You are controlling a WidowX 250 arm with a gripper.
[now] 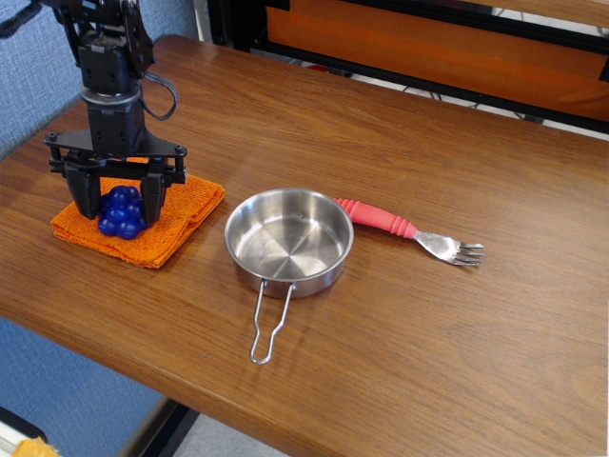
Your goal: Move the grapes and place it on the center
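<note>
The hand [119, 203] is lowered over the grapes [122, 210], with one black finger [88, 194] on the left of the bunch and the other on its right. The two fingers stand close against the sides of the grapes and seem to touch them, so the hand is closed around the bunch, but it is not possible to see how firm the grip is. The grapes lie on the cloth [171, 219], an orange folded piece near the left edge of the surface [400, 324], and they are not lifted from it. The finger tips reach down to the cloth or very near to it. Above the hand the black arm [109, 71] goes straight up, and a dark cable makes a loop at its right side. To the right of the cloth, apart from it, stands the pan [289, 241], round and made of steel, with a wire handle [270, 324] that points toward the front edge. Just behind the right side of the pan lies a fork [414, 233] with a red grip, and its metal prongs point to the right. The surface is brown with wood grain. Behind it there is an orange panel [428, 48] in a dark frame, and at the left a blue wall [29, 86].
</note>
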